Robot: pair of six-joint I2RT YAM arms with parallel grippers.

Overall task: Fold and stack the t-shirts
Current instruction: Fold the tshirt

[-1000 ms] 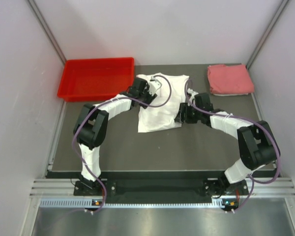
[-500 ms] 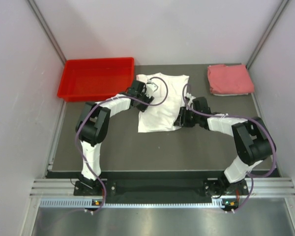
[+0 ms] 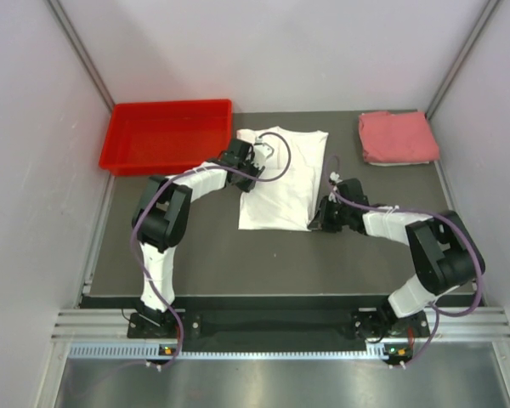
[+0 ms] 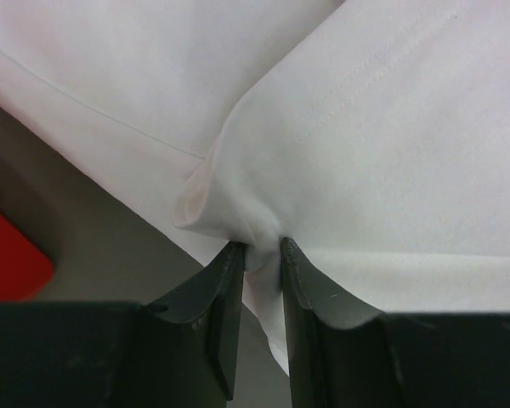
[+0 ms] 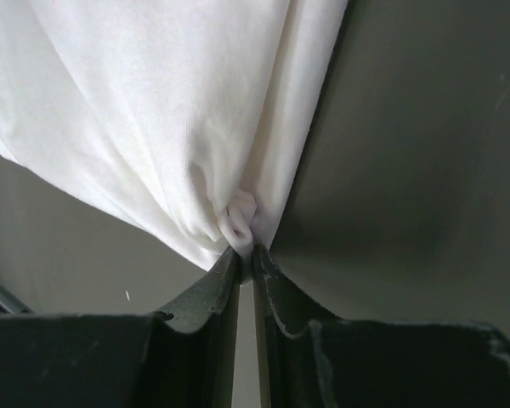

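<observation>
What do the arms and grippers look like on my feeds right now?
Both the left arm and the right arm have white-wrapped links and bulky black joint housings, with a purple cable looping along each. The left gripper and right gripper each have two dark, smooth, tapering fingers. No markings are visible.

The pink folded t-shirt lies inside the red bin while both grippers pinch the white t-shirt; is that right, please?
No: the top external view shows the pink t-shirt outside the red bin, at the table's back right. Left gripper and right gripper do pinch the white t-shirt.
</observation>
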